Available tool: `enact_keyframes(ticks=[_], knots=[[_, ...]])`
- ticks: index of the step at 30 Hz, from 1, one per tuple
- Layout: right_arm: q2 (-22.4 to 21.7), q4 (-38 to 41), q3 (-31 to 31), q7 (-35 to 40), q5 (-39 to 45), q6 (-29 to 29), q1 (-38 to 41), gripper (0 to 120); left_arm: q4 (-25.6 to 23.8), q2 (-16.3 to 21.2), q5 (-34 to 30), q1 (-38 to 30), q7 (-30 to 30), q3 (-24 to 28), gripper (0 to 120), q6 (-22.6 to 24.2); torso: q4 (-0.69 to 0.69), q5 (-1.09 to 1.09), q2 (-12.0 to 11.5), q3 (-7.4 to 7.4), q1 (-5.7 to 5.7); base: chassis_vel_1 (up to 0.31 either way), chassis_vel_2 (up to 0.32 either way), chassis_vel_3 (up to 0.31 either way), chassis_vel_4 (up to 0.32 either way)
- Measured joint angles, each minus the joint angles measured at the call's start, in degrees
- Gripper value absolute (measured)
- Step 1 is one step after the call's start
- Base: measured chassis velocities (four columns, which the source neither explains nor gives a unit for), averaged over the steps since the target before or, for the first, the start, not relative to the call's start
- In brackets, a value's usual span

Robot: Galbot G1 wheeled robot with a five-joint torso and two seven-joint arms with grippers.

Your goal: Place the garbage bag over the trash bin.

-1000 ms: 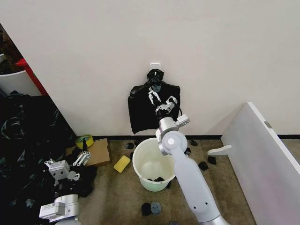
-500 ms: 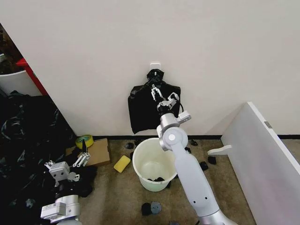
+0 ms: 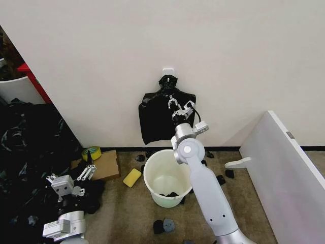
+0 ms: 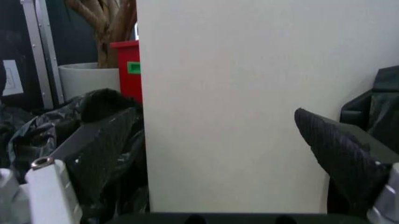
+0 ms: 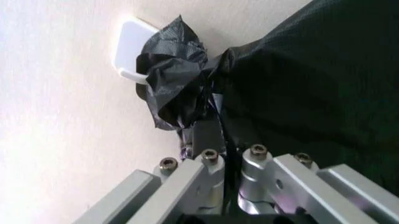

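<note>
My right claw [image 3: 175, 105] is clamped on the garbage bag [image 3: 155, 121] just under its knot, at 12 o'clock from the trash bin [image 3: 152, 187]. I'd lift it clear of the wall hook [image 5: 128, 53] first, not yank; left claw [image 3: 87, 172] idles spread at 8.

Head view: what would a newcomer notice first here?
The right claw raised against the wall, closed on the black bag bundle hanging from a white hook. Directly below stands the white bucket, unlined, with small black scraps on the floor around it. The left claw hangs low beside a heap of black plastic.

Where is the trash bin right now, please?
In the head view, the trash bin stands on the floor at the wall's foot, below the hanging black bundle, with the yellow sponge just to its left.
</note>
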Motion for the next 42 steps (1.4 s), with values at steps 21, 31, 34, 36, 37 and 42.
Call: enact_keyframes(ticks=[21, 31, 34, 36, 37, 42], knots=[[-1.8, 6.1, -2.1, -4.1, -2.2, 1.4, -8.9, 0, 1.0, -0.1, 1.4, 0.3, -0.2, 0.7, 100, -0.7, 0.0, 0.0, 0.0, 0.0, 0.0, 0.0, 0.0, 0.0, 0.0], [-5.0, 10.7, -3.9, -3.9, -3.1, 2.0, -13.2, 0, 1.0, -0.5, 1.5, 0.2, -0.2, 0.7, 100, -0.8, 0.01, 0.01, 0.0, 0.0, 0.0, 0.0, 0.0, 0.0, 0.0], [-8.6, 14.6, -5.9, -4.8, -5.0, 2.8, -17.2, 0, 0.7, -0.7, 1.5, 0.2, -0.2, 0.7, 100, -0.8, 0.0, 0.01, 0.0, -0.01, 0.0, 0.0, 0.0, 0.0, 0.0], [-9.8, 15.9, -6.4, -5.2, -5.7, 3.1, -18.7, 0, 0.6, -0.8, 1.5, 0.1, -0.2, 0.7, 100, -0.8, 0.0, 0.01, 0.0, -0.01, 0.0, 0.0, 0.0, 0.0, 0.0], [-10.7, 16.8, -6.7, -5.6, -6.4, 3.3, -20.0, 0, 0.5, -0.9, 1.5, 0.1, -0.2, 0.7, 100, -0.8, -0.01, 0.0, 0.0, -0.01, 0.0, 0.0, 0.0, 0.0, 0.0], [-13.7, 17.8, -8.0, -8.2, -12.2, 5.3, -24.9, 0, 0.0, -1.1, 1.3, -0.4, -0.2, 0.5, 100, -0.8, 0.0, 0.0, 0.0, -0.01, 0.0, 0.0, 0.0, 0.0, 0.0]])
